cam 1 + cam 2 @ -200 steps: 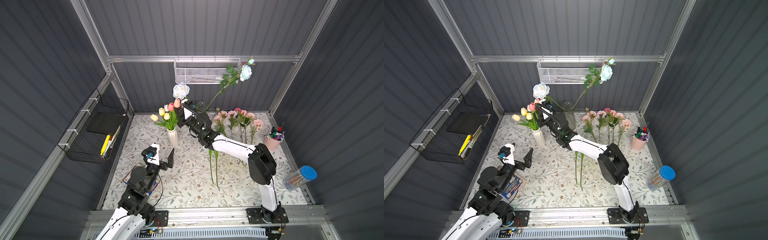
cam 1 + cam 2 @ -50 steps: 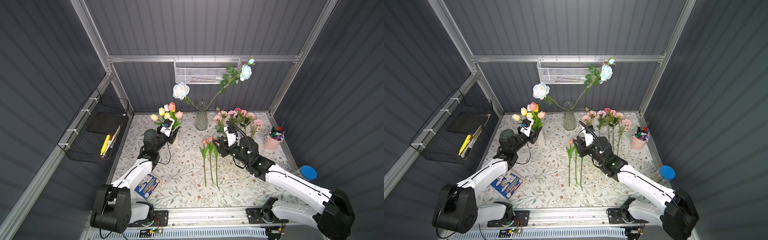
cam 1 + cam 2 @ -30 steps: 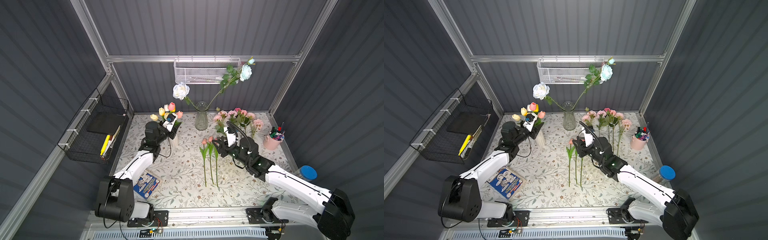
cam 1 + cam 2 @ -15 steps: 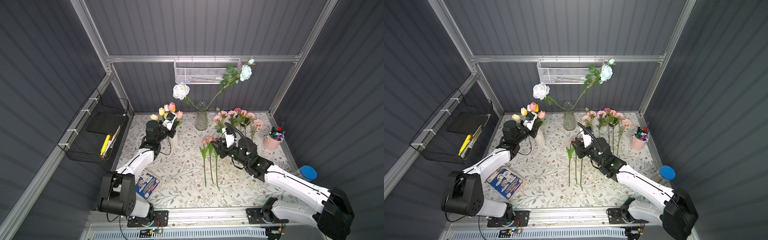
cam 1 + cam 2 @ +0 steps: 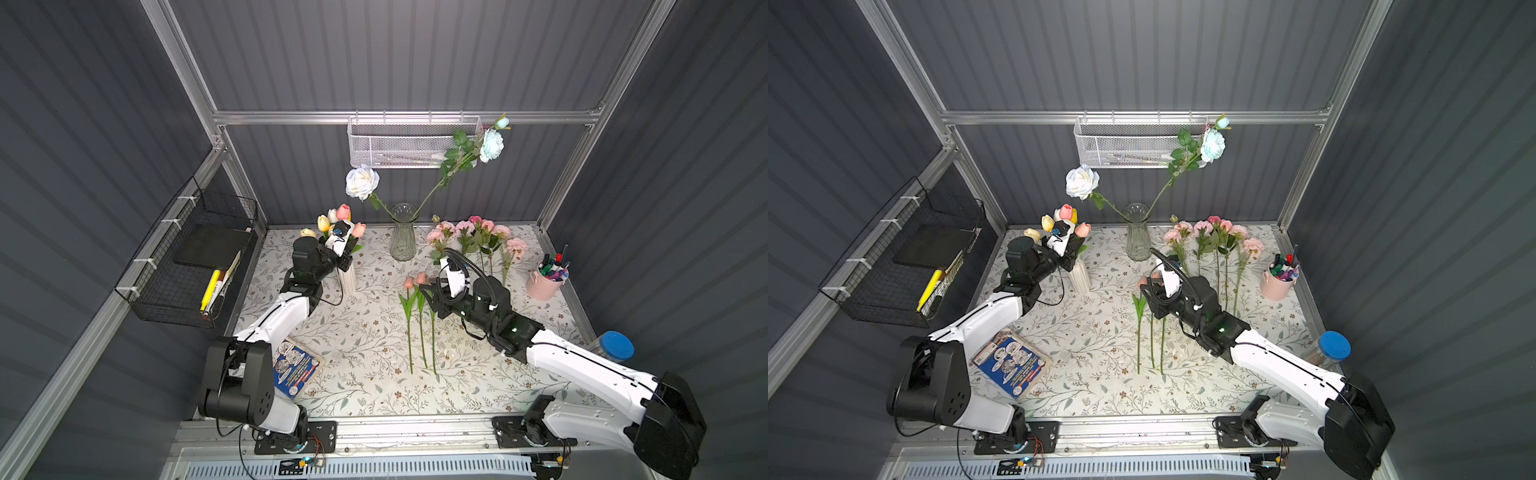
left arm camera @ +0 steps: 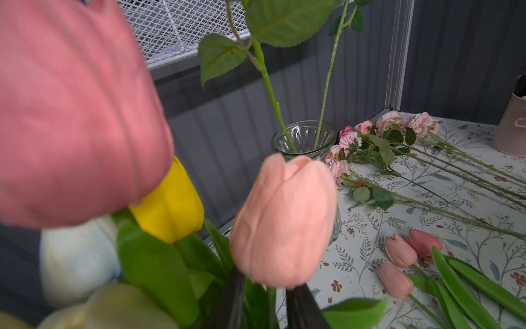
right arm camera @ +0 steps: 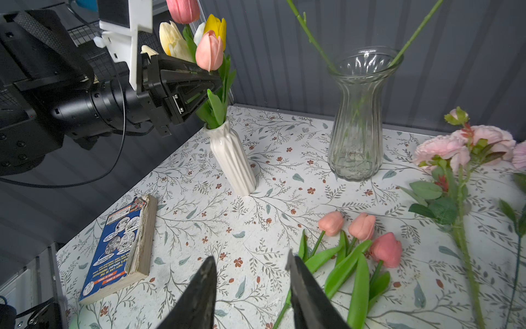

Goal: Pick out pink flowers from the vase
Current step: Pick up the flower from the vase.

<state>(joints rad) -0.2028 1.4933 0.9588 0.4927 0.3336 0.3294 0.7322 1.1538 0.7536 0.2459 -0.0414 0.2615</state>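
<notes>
A white ribbed vase [image 5: 348, 276] holds yellow, cream and two pink tulips. My left gripper [image 6: 267, 282] is at the bunch, its jaws close on either side of the stem under a salmon-pink tulip [image 6: 281, 222]; whether they press it does not show. The other pink tulip [image 5: 343, 212] stands higher. Three pink tulips [image 7: 361, 226] lie on the table beside my right gripper [image 7: 250, 256], which hangs open over the cloth with nothing in it. Pink roses [image 5: 473, 232] lie at the back right. The glass vase [image 5: 402, 239] holds a white and a pale blue rose.
A book [image 5: 295, 368] lies at the front left. A pink cup of pens [image 5: 544, 282] and a blue-lidded jar [image 5: 617, 345] stand on the right. A black wire basket [image 5: 195, 257] hangs on the left wall, a white mesh basket [image 5: 411, 143] on the back wall.
My left arm reached up to the tulip bunch, and its jaws have drawn in round the pink tulip's stem. The right arm has come down beside the laid tulips.
</notes>
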